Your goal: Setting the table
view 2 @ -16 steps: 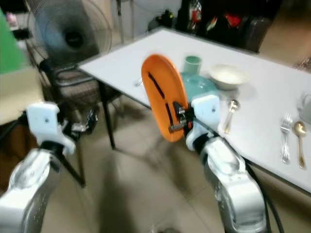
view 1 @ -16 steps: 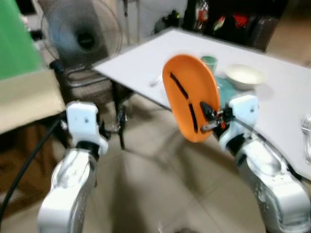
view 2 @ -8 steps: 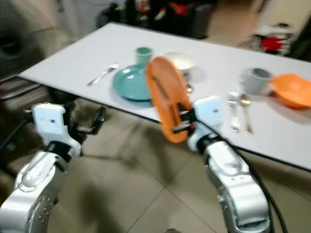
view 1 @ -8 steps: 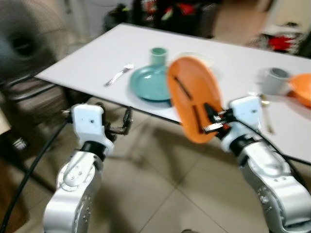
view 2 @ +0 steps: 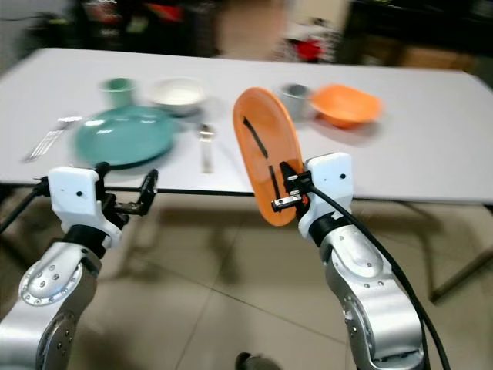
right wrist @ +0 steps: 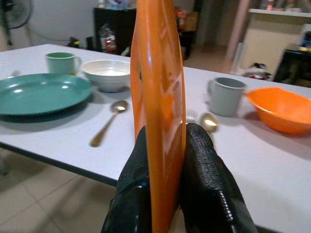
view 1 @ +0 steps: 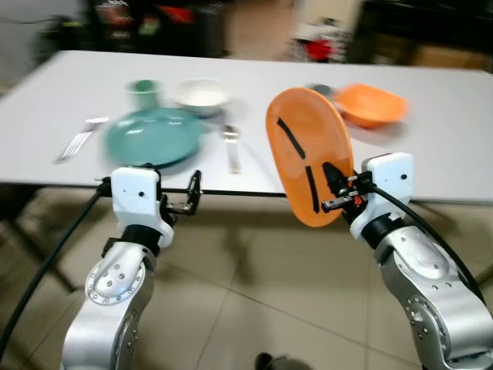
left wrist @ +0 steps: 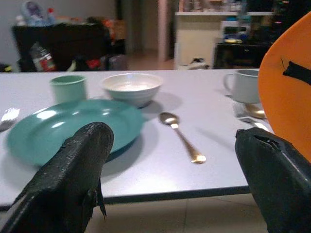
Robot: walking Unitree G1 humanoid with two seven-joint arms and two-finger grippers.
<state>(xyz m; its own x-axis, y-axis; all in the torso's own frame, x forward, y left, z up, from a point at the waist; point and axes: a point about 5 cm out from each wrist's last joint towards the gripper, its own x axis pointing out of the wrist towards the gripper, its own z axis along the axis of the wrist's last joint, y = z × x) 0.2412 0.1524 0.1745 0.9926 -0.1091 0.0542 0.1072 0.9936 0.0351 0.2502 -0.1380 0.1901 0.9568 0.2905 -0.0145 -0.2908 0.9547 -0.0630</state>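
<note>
Swung round toward the white table [view 1: 431, 116] since the earlier frames, so that its long edge now ran square across the head views and a fan beside it had dropped out of sight; camera's turn, not the tableware's. Carried throughout in the same way: orange plate [view 1: 308, 166] on edge, clamped at its lower rim by the right gripper [right wrist: 167, 160], one black finger on each face. Held short of the table's near edge, over the floor tiles, not yet above the tabletop.

Left gripper [view 1: 189, 202] raised just before the table edge, fingers [left wrist: 73, 165] spread apart and holding nothing.

On the table: a teal plate [view 2: 123, 137] toward the left end, a green cup [left wrist: 68, 88] and a white bowl [left wrist: 131, 87] behind it, a fork [view 1: 77, 142] to its left, a gold spoon [left wrist: 182, 138] to its right. Further right, a grey mug [right wrist: 226, 96], more cutlery beside it, and an orange bowl [right wrist: 279, 109].

Judged to be mid-carry, second place setting lacking only its plate. Next move: close the gap, tip the plate flat, lay it on the bare patch nearer the table edge than the grey mug and orange bowl, then release.

No brand, label or legible writing made out anywhere.
</note>
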